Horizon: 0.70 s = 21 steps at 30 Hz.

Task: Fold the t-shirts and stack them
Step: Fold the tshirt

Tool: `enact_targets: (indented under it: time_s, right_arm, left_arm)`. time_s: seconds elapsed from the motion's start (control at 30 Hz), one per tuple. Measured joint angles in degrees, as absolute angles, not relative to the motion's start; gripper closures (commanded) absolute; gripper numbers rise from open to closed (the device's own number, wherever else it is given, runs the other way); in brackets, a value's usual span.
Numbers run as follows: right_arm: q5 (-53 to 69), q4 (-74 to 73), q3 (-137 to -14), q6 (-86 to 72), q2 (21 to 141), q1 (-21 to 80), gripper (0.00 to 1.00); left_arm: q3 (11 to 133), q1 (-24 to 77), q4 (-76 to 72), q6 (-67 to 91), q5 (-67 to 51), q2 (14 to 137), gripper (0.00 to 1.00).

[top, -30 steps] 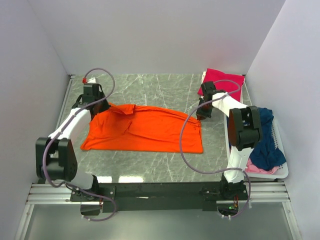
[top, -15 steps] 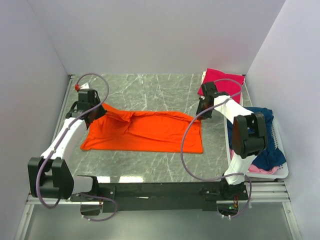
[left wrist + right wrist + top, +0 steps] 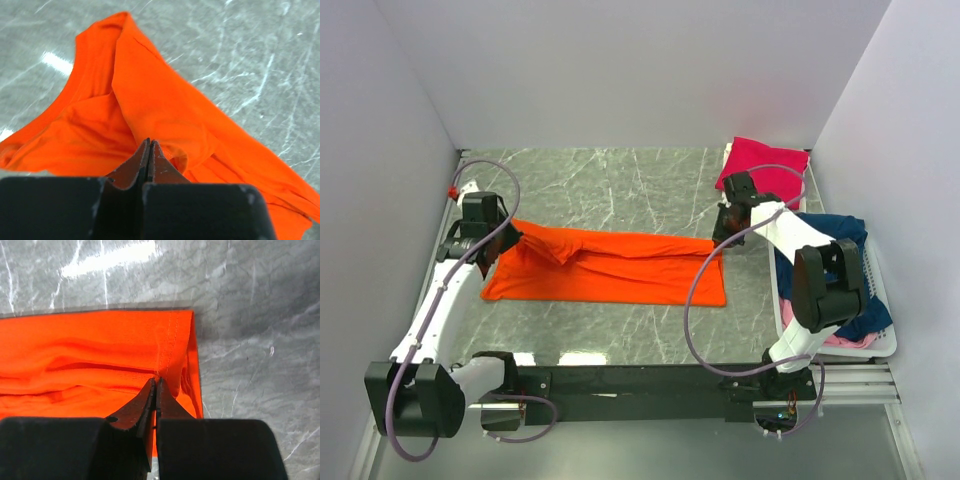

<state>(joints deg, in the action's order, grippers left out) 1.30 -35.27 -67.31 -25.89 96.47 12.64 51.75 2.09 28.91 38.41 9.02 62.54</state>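
Across the middle of the grey marble desk (image 3: 620,180) the orange t-shirt (image 3: 610,268) lies in a long band from left to right. Its near edge is flat on the surface and its far edge is drawn taut between the two grippers. The left arm (image 3: 438,300) is bent sharply at the elbow, with its forearm along the desk's left edge. The left gripper (image 3: 508,230) is clenched on the shirt's far left corner, where cloth bunches into folds just below the closed tips in the wrist view (image 3: 148,146). The right arm (image 3: 825,280) is bent sharply at the elbow above the white basket (image 3: 886,342), with its forearm angled far and left. The right gripper (image 3: 721,234) is clamped on the hemmed far right corner (image 3: 156,385). A navy t-shirt (image 3: 832,232) and a pale pink one (image 3: 788,314) hang in the basket. A magenta t-shirt (image 3: 766,160) rests at the far right corner.
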Motion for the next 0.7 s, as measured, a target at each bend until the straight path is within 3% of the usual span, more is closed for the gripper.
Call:
enact_targets:
  time_s: [0.6,0.7]
  right_arm:
    - [-1.43,-36.53,-62.52,-25.89,95.20,13.74,1.00]
    - [-2.63,-37.36,-62.52,-25.85,95.20,13.74,0.69]
  left_arm:
    - [49.17,1.34,35.31,42.78,11.40,55.86,1.00]
    - [47.66,1.30,37.21,44.18,11.33,55.68,0.82]
